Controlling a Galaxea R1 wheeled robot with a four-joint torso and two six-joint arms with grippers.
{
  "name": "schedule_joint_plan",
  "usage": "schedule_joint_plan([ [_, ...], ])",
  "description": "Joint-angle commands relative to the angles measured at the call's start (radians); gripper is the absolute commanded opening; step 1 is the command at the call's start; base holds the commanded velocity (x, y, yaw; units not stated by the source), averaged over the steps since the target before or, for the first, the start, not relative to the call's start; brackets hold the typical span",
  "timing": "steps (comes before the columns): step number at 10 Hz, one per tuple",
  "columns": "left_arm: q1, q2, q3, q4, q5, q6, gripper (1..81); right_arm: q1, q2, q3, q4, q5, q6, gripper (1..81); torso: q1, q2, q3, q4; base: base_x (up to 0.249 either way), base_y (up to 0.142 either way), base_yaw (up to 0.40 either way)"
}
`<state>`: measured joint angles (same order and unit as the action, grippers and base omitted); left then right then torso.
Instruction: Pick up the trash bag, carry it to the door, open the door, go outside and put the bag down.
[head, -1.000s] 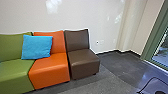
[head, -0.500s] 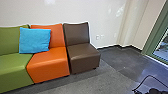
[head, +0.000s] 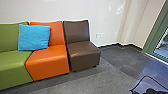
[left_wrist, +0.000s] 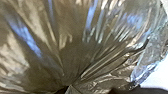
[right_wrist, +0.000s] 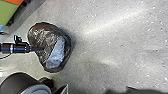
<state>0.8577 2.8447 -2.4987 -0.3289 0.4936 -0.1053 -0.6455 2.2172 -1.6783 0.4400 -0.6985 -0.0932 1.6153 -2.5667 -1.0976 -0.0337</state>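
Left gripper (right_wrist: 37, 49) clamps trash bag (right_wrist: 44, 36) at its gathered neck. Taking left arm (right_wrist: 18, 48) as pointing twelve, bag's long axis runs eight to two. Right gripper: can't tell. Green frame (head: 153, 37), head view, three o'clock.

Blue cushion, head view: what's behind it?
Behind the cushion are parts of the backs of the green chair and orange chair. It covers most of the gap between them; anything small tucked there can't be seen.

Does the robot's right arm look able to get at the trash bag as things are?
Probably yes: the bag is held by the left arm and, seen from the right wrist, is mostly uncovered. I can't tell whether it is near enough.
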Motion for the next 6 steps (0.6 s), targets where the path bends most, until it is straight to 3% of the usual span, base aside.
schedule_joint_plan([
  [1,-0.091,0.013,-0.006,-0.012,0.043,0.004,81.1,0.115,-0.023,0.010,0.029,-0.065,0.003,81.1,0.062,-0.097,0.000,0.000,0.000,0.000,0.000],
  [3,-0.078,0.029,-0.032,-0.010,0.033,0.004,81.1,0.114,-0.023,0.008,0.026,-0.065,0.003,81.1,0.107,-0.133,0.000,0.000,0.000,0.000,0.000],
  [4,-0.074,0.032,-0.043,-0.012,0.034,0.006,81.1,0.114,-0.023,0.008,0.026,-0.065,0.003,81.1,0.065,-0.098,0.000,0.000,0.000,0.000,0.000],
  [6,-0.059,0.030,-0.049,-0.010,0.019,0.009,81.1,0.114,-0.023,0.005,0.026,-0.065,0.003,81.1,0.100,-0.109,0.000,0.000,0.000,0.000,0.000],
])
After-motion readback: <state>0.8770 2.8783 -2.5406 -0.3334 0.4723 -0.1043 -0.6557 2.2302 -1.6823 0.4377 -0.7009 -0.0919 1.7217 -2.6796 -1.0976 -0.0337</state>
